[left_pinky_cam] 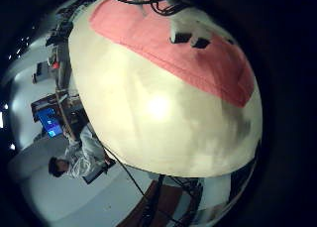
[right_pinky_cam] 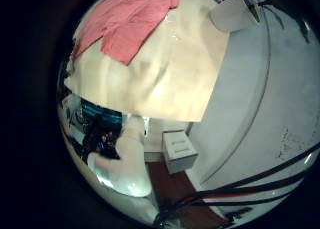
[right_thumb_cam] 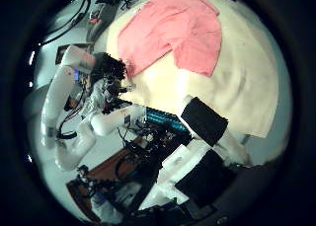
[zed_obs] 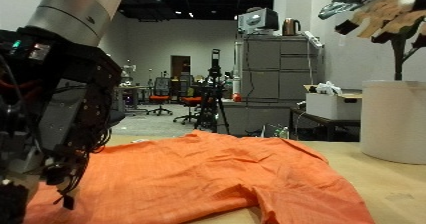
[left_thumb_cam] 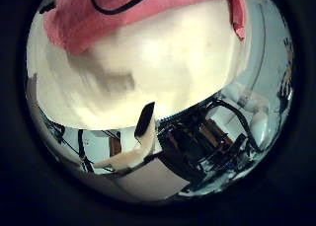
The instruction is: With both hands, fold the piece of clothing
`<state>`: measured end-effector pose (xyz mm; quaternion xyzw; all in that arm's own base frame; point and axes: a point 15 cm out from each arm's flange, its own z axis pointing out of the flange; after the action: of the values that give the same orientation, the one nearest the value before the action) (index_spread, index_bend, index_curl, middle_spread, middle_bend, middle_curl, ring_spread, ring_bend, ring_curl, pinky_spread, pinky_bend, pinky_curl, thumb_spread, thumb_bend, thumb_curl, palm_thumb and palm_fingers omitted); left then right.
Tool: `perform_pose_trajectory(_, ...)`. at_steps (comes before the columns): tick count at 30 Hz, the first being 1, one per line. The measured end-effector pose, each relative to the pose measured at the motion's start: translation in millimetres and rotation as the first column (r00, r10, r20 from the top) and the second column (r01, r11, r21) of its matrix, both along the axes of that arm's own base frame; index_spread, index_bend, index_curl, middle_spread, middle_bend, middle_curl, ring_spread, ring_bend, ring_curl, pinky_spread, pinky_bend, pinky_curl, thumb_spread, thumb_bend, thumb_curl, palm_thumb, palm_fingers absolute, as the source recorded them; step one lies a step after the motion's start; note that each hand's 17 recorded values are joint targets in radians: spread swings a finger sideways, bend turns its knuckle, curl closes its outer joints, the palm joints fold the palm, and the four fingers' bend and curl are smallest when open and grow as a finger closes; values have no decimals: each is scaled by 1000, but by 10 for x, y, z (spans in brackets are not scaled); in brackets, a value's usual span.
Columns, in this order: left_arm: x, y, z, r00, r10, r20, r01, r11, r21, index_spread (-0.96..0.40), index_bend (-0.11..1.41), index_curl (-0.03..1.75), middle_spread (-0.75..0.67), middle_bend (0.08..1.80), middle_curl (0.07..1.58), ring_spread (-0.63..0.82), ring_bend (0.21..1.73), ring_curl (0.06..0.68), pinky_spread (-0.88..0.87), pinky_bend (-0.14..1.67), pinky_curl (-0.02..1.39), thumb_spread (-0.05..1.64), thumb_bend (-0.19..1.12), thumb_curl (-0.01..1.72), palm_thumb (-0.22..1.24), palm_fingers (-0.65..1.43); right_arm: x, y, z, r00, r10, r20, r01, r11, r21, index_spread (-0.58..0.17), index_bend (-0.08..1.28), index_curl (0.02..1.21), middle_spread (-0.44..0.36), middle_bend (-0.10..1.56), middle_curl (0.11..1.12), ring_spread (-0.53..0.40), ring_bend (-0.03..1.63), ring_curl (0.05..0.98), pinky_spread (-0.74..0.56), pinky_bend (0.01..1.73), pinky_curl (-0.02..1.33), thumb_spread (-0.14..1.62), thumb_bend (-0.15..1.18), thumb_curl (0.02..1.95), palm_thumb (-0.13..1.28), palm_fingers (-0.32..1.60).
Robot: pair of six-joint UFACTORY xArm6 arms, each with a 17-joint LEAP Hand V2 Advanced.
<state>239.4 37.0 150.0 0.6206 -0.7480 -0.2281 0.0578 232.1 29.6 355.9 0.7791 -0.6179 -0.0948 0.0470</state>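
Note:
An orange garment (zed_obs: 213, 174) lies spread flat on the light table (zed_obs: 393, 189), one sleeve reaching toward the table's front. My left hand (zed_obs: 53, 124) hangs low over the garment's edge, fingers relaxed and holding nothing. My right hand (zed_obs: 386, 14) is high above the table with its fingers spread. The right thumb side palm view shows the whole garment (right_thumb_cam: 173, 34) from far off, with the left hand (right_thumb_cam: 107, 78) at its edge. The left palm views show the garment (left_pinky_cam: 168, 39) (left_thumb_cam: 99, 19) and bare table (left_pinky_cam: 158, 118) closer.
A white cylindrical bin (zed_obs: 393, 119) stands beyond the table. A grey cabinet (zed_obs: 273, 84) and a tripod (zed_obs: 213, 89) stand farther back. A small white box (right_pinky_cam: 180, 149) sits on the floor beside the table (right_pinky_cam: 175, 74).

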Motion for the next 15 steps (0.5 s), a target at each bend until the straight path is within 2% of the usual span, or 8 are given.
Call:
perform_pose_trajectory(4,7,18,35,1000,5,-30,-4,1000,20,-91,169,378,-199,547,435,-59,599,235,-220,613,337,889,-10,363,409,706,45,7,-71,1000,6,-23,-6,1000,0,-323,154,277,-26,221,348,200,431,228,394,272,285,1298,-13,297,633,316)
perform_pose_trajectory(6,-2,44,49,999,3,-46,-2,999,33,-157,176,381,-280,577,452,-168,625,240,-363,691,353,898,-3,368,467,800,54,8,-98,999,11,-35,-11,1000,0,-318,154,275,-38,223,348,198,447,231,393,269,284,1298,-13,297,633,317)
perform_pose_trajectory(10,-16,87,55,997,4,-75,0,999,54,-257,189,405,-395,622,491,-321,647,257,-546,772,386,903,-18,368,531,849,62,5,-90,999,10,-32,-10,1000,1,-314,157,272,52,239,353,196,457,232,391,268,284,1301,-14,296,629,315)
perform_pose_trajectory(15,-60,130,37,991,10,-131,0,997,77,-324,185,426,-466,609,507,-420,671,271,-668,845,409,904,-22,364,576,856,46,4,-63,1000,12,-25,-12,1000,1,-313,170,278,82,246,354,191,424,221,386,278,287,1304,-13,294,627,300)
